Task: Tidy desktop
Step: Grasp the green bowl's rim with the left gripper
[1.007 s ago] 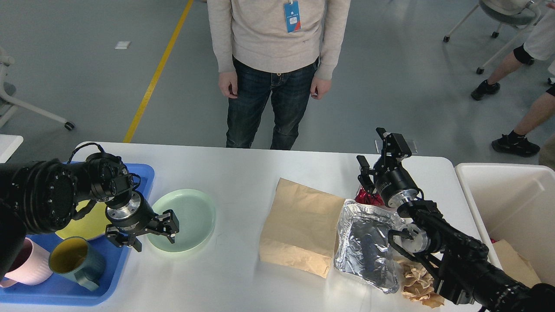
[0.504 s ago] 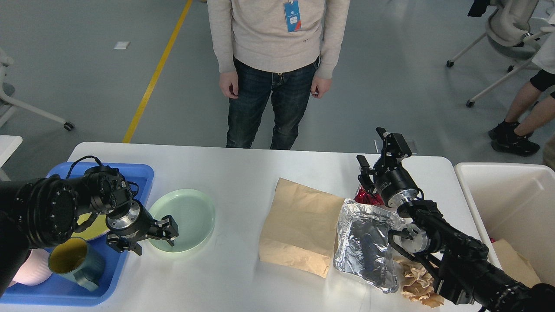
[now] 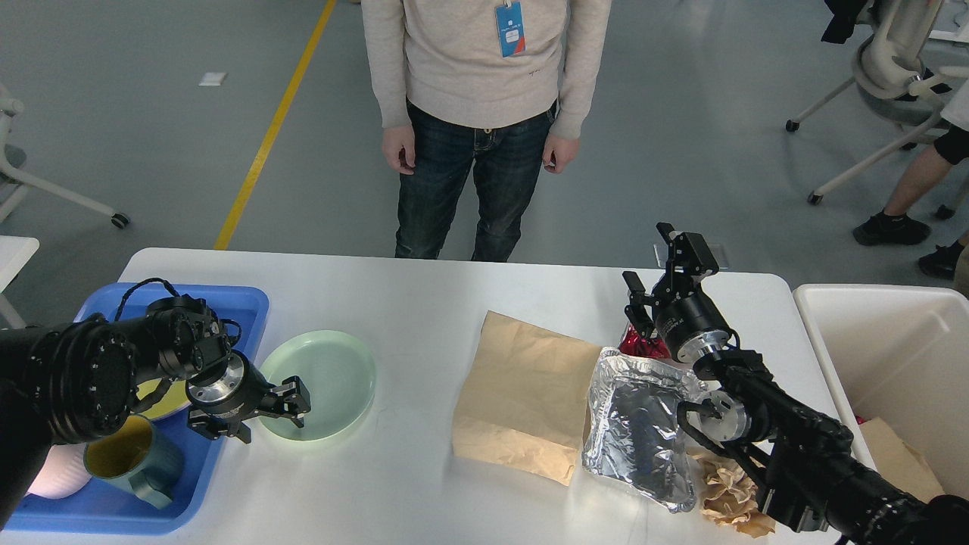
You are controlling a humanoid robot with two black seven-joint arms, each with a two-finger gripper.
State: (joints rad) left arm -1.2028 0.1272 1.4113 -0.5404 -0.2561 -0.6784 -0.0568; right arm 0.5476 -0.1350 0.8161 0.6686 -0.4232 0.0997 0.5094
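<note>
Left gripper [image 3: 261, 412], jaws spread open, has sunk lower over the near rim of the green plate [image 3: 322, 384]. Judging by this, a rim grasp comes next, moving it off the desktop [image 3: 424, 303].

Floor [image 3: 151, 151]: grey, smooth, evenly lit. Yellow line [image 3: 272, 129] runs diagonally from top centre toward the counter's left end. Small white scrap [image 3: 213, 78] lies left of the line. Rolling chair base [image 3: 45, 189] at left edge; pale wheeled chair [image 3: 886, 68] at upper right. Person in beige sweater [image 3: 484, 129] stands behind the counter.
</note>
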